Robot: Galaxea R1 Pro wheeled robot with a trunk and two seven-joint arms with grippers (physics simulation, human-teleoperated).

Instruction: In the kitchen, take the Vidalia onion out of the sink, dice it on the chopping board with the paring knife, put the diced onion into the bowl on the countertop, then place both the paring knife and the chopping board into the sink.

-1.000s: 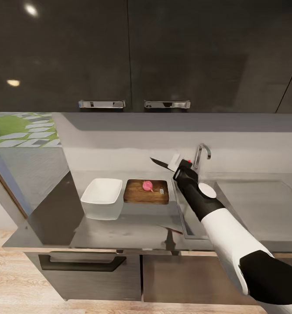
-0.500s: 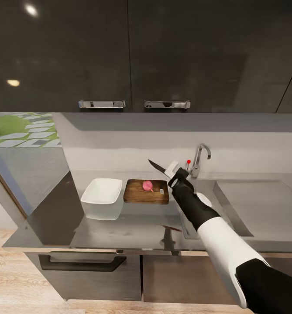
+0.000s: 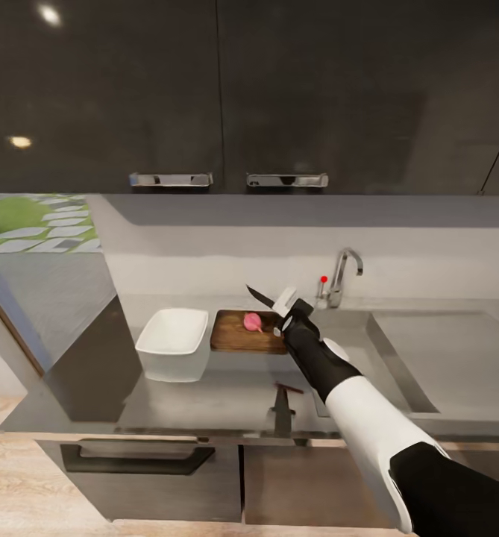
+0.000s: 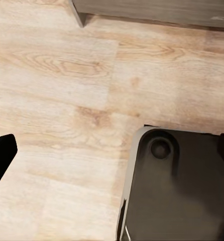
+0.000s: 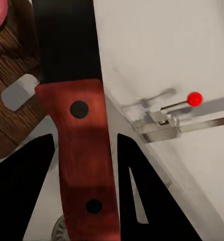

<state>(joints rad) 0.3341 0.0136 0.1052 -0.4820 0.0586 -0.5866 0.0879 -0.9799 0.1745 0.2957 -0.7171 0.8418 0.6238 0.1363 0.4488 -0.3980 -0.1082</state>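
On the countertop (image 3: pixel 204 391), the white bowl (image 3: pixel 173 342) sits just left of the board (image 3: pixel 238 333). The onion (image 3: pixel 253 321) rests on the board's right half. Above the board's right end, the right gripper (image 3: pixel 288 313) pinches the knife (image 3: pixel 262 297) by its handle, blade pointing up-left. The sink (image 3: pixel 398 350) and faucet (image 3: pixel 341 274) lie to the right. The left gripper (image 4: pixel 1 156) is spread.

Grey glossy countertop (image 3: pixel 204 391), white bowl (image 3: pixel 173 341) beside chopping board (image 3: pixel 238 339), sink (image 3: pixel 398 358) adjoining
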